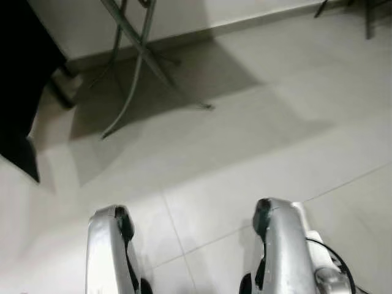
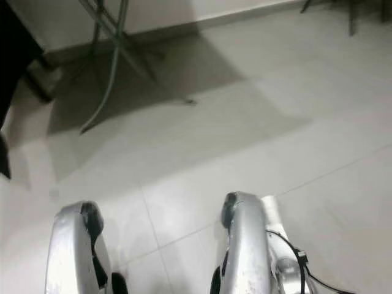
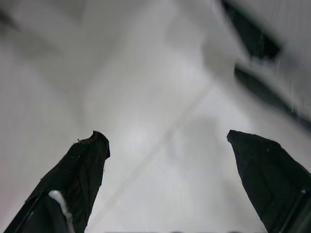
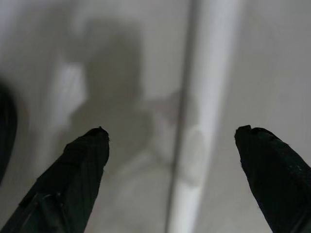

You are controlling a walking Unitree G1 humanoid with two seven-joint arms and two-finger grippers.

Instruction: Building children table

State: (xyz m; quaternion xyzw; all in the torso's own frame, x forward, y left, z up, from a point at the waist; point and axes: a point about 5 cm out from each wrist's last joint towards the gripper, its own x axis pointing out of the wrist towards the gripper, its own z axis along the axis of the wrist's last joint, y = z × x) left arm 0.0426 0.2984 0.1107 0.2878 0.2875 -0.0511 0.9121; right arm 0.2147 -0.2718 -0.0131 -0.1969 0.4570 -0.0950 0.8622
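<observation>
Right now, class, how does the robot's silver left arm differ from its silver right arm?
The silver left arm sits lower in the head view and carries no visible cable; the silver right arm reaches higher, with a black cable looping beside it. Both point down over the pale tiled floor, each with open black fingers, holding nothing.

Pale tiled floor [image 1: 257,141], grey metal folding frame legs [image 1: 141,55] by the wall, dark furniture [image 1: 18,79] at left

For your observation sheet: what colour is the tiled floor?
Pale grey-white floor, clearest in the left eye view.
</observation>
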